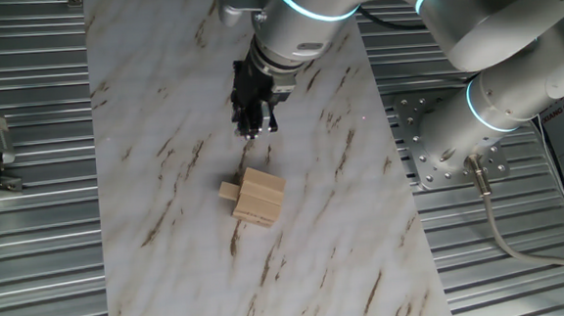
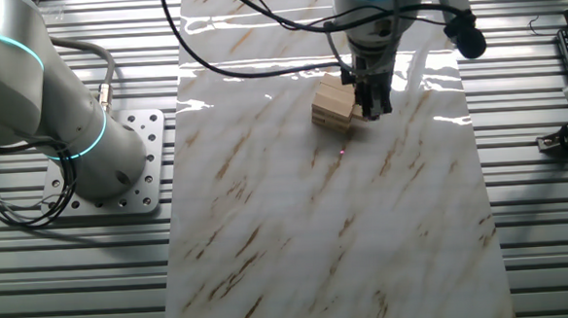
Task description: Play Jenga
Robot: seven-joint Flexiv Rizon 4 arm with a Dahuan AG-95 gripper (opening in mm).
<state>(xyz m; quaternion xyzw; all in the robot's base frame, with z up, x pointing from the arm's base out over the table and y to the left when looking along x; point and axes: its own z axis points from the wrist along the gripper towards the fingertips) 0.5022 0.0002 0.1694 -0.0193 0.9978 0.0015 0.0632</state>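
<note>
One fixed view gives me the marble-patterned table (image 1: pixel 163 136) from above, with the Jenga stack (image 1: pixel 258 197) sitting near its middle. From its left side I can see one block (image 1: pixel 228 191) sticking out past the others. My gripper (image 1: pixel 254 130) hangs on the far side of the stack, apart from it, its dark fingers pointing down at the tabletop. The fingers look close together and I see nothing between them, but I cannot tell for sure whether they are fully together. From the other fixed view the gripper (image 2: pixel 374 110) stands just right of the stack (image 2: pixel 335 106) and partly overlaps it; I cannot tell if they touch. The arm's base plate (image 2: pixel 138 167) is bolted to the ribbed metal surface left of the table
</note>
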